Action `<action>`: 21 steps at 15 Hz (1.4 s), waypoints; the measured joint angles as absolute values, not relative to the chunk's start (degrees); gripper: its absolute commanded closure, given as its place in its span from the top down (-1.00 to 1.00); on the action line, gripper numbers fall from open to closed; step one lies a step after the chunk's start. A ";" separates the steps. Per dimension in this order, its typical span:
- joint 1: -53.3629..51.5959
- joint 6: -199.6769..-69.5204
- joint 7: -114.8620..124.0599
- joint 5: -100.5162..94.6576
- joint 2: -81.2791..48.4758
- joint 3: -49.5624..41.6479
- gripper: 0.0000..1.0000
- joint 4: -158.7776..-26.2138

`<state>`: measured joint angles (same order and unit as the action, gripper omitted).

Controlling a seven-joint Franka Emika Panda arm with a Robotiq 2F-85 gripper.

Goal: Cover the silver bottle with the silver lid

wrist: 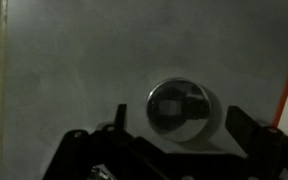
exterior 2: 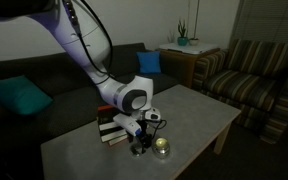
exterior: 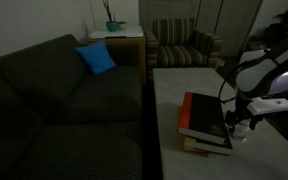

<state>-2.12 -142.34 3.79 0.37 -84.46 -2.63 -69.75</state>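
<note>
The small, short, shiny silver metal bottle (exterior 2: 162, 148) stands on the pale grey rectangular table (exterior 2: 189, 115), near one edge and close to the stack of red-and-black books (exterior 2: 111, 128). The black two-fingered gripper (exterior 2: 141, 142) hangs low over the table between stack and bottle, fingers spread wide, holding nothing. In the wrist view the silver lid is a round glinting disc framed by the fingertips (wrist: 241, 125), with a red book edge (wrist: 286, 90) at the side. No lid sits on the bottle. Beyond the table are a dark fabric sofa (exterior: 54, 95) with a blue cushion (exterior: 96, 58) and a striped armchair (exterior 2: 249, 70).
</note>
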 measured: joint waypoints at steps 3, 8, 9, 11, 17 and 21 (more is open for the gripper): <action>-1.57 -141.71 2.18 0.21 -84.48 -2.71 1.00 -69.82; -0.80 -140.37 -0.37 0.12 -84.50 -2.62 1.00 -69.93; -0.80 -140.30 -0.38 0.12 -84.50 -2.61 1.00 -69.93; -0.80 -140.21 -0.38 0.12 -84.49 -2.57 1.00 -69.93; -0.80 -140.11 -0.38 0.12 -84.50 -2.55 1.00 -69.93; -1.37 -140.32 0.41 0.12 -84.49 -2.84 1.00 -69.94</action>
<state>-1.37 -140.32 0.41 0.12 -84.49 -2.84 -69.94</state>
